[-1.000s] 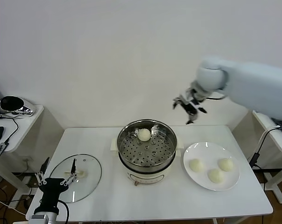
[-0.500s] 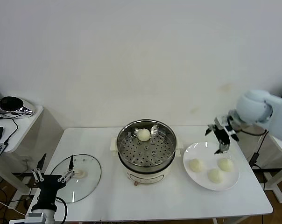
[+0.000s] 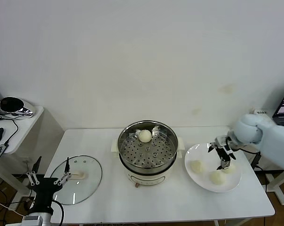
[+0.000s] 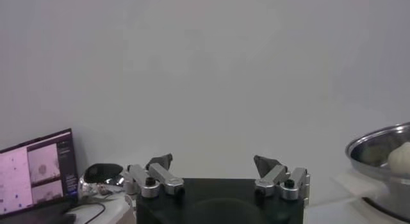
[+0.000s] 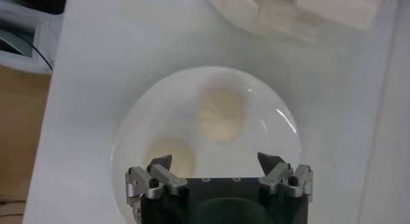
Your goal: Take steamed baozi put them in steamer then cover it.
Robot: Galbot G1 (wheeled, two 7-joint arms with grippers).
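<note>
One gripper sat idle at our far left: the left gripper (image 3: pixel 48 179) hung high at about 8 o'clock from the steamer (image 3: pixel 147 151), its fingers (image 4: pixel 160 162) spread wide and holding nothing, just off the near edge of the cover (image 3: pixel 76 178). That cover lay flat on the white table (image 3: pixel 146 202), well apart from the steamer at its 9 o'clock. At the table's middle we saw the steamer uncovered, with a single baozi (image 3: pixel 145 135) resting on the perforated tray toward 12 o'clock. At the steamer's 3 o'clock sat a white plate (image 3: pixel 201 181) carrying the other three baozi (image 3: pixel 196 166). We found the right gripper (image 3: pixel 221 152) hanging over the plate's far side, toward 1 o'clock, its fingers (image 5: pixel 270 162) spread apart and empty, with two of the buns showing just beyond its tips in the right wrist view.
</note>
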